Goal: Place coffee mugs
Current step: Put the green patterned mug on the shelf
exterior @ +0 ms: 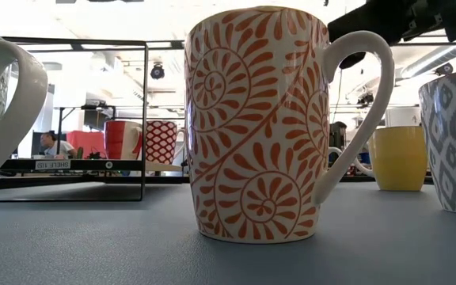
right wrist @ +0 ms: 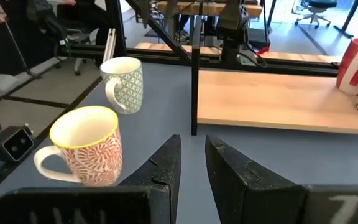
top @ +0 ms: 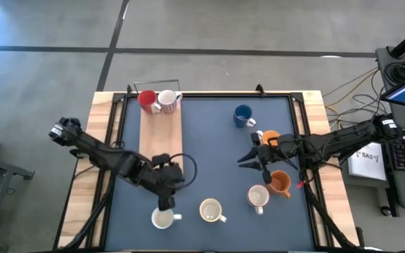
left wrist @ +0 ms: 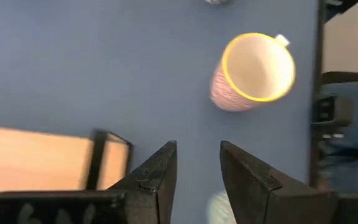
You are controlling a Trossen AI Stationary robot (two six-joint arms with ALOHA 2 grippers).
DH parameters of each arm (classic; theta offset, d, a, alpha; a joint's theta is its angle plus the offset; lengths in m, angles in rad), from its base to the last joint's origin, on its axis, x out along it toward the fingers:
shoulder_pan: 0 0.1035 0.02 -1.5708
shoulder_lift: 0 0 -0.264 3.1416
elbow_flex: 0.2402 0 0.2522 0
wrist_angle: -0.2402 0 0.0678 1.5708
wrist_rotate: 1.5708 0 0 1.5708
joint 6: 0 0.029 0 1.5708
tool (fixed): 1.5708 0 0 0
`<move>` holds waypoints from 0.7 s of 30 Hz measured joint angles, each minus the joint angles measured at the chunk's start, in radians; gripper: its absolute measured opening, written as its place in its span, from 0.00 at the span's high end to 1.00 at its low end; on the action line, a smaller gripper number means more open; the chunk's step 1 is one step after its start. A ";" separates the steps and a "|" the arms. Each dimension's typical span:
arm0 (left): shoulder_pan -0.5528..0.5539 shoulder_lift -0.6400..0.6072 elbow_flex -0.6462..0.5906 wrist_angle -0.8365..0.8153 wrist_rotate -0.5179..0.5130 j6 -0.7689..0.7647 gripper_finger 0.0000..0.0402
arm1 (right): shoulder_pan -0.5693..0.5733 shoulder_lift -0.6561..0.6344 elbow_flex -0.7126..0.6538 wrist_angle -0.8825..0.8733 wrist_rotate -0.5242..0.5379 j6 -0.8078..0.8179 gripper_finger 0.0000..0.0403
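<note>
With our left gripper (top: 164, 204) parted and empty, we should descend squarely around the white mug (top: 162, 218) just below.

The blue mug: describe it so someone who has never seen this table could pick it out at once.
Start at the wooden board lying on the left part of the dark table mat, then look across to the mat's far right area. The blue mug stands there alone, farther back than the orange mug by the right hand. It is the only blue one.

"SA3" on the white sheet (top: 368, 159) beside the table's right edge.
</note>
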 joint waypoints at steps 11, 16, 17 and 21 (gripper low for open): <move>-0.113 0.053 0.000 -0.017 0.133 -0.271 0.67 | -0.003 -0.025 0.017 0.015 0.002 -0.090 0.84; -0.158 0.110 0.027 -0.024 0.190 -0.334 0.56 | -0.002 -0.085 0.030 -0.006 0.002 -0.098 0.84; -0.165 0.123 0.039 -0.025 0.194 -0.337 0.53 | -0.002 -0.096 0.030 -0.008 0.002 -0.097 0.84; -0.188 0.178 0.075 -0.027 0.200 -0.338 0.47 | -0.002 -0.127 0.024 -0.010 0.000 -0.095 0.84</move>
